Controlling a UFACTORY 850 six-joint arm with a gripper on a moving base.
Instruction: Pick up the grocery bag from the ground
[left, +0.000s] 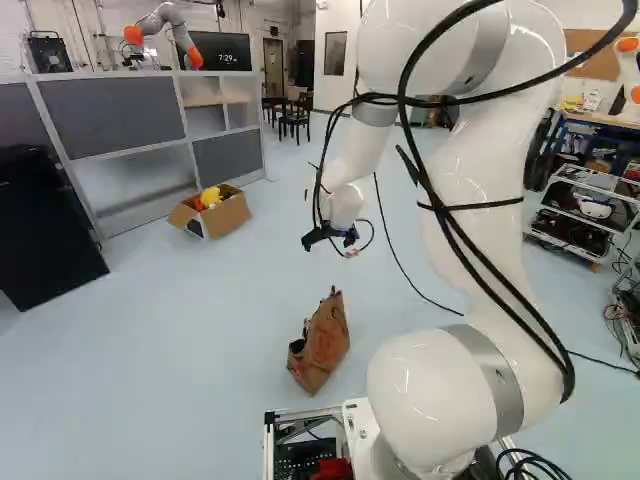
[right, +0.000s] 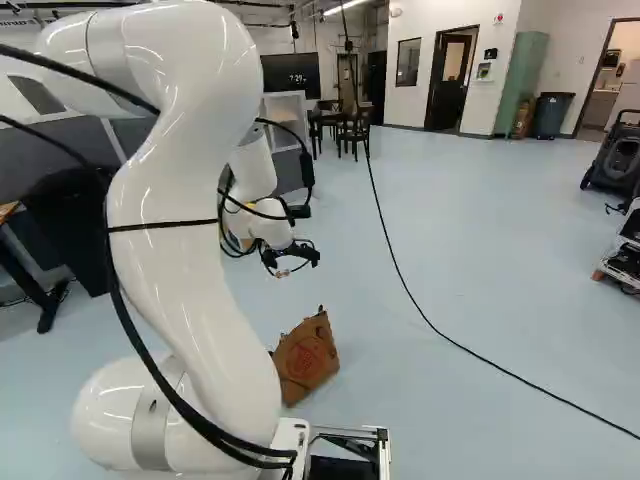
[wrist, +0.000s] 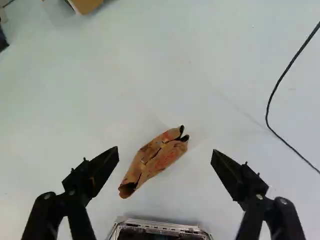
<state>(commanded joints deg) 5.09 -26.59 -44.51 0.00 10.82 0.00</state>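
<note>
My gripper hangs high over the floor in the left base view, beyond the bag and well above it. The brown paper grocery bag stands on the floor just ahead of the base, its top crumpled. The same bag shows right of my arm in the right base view. From the wrist, the gripper has its fingers wide apart with nothing held. The bag lies far below, seen from above in the gap between them, its narrow top slanting across.
A cardboard box with colourful things stands by the grey partition. A black cable runs over the floor beside the bag. A cart stands at the right of the left base view. Another robot shows behind the partition.
</note>
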